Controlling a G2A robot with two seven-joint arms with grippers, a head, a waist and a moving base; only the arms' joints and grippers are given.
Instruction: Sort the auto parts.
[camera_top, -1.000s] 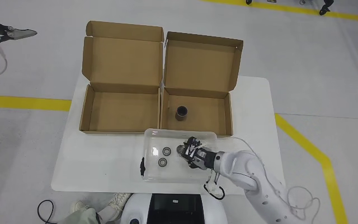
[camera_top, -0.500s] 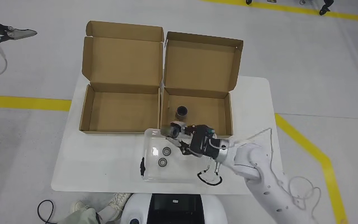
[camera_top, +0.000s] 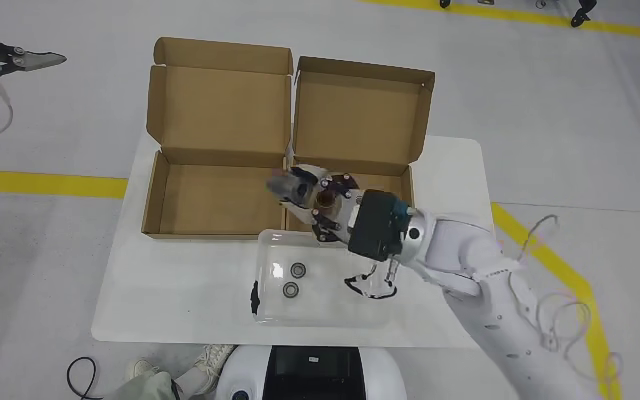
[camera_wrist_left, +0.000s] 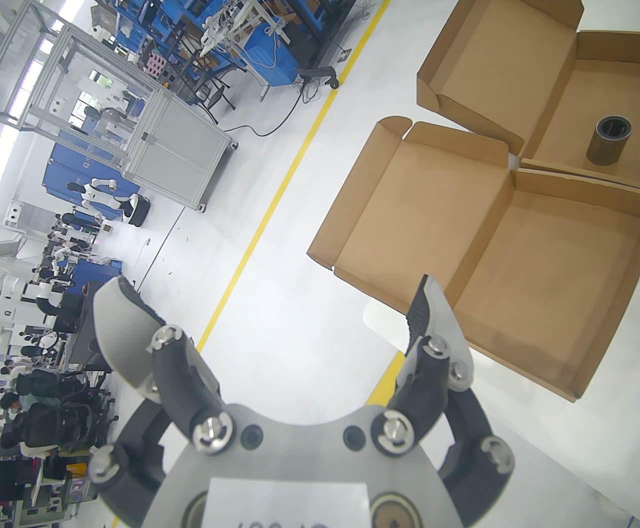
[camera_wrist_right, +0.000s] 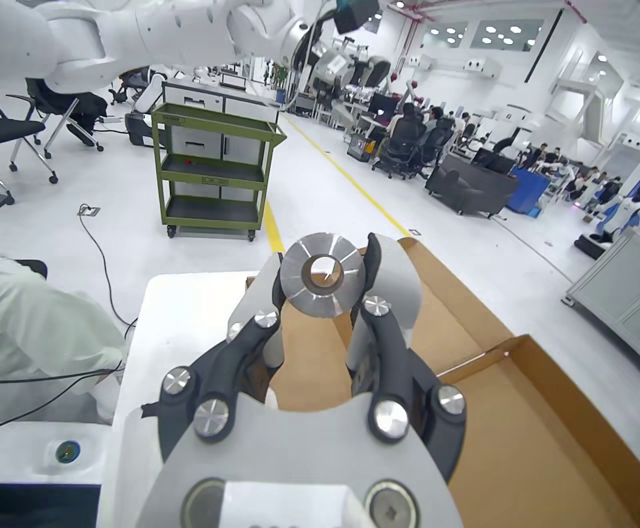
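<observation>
Pincer of the left arm (camera_wrist_left: 270, 300) first: spread wide, gripping nothing, held well apart from the boxes. Next, left cardboard box (camera_top: 215, 200), flaps thrown back. Then clear tray (camera_top: 275, 238) at the near edge of the table, with two small bearing rings (camera_top: 298, 270) lying in it. Above the boxes, close to where their walls meet: right pincer (camera_wrist_right: 322, 262), pinching a silvery metal sleeve (camera_top: 283, 187) by its sides, bore facing the wrist camera. Cannot tell which box lies directly beneath. Further right, right cardboard box (camera_top: 360, 115), with a dark sleeve (camera_wrist_left: 607, 140) standing upright inside.

Judged as the carry step: part clear of the tray, not yet set down. Seems to call next for settling on a box, likely the right one, given the similar shape already there. Then centring past the shared wall, lowering inside and only then letting go.
</observation>
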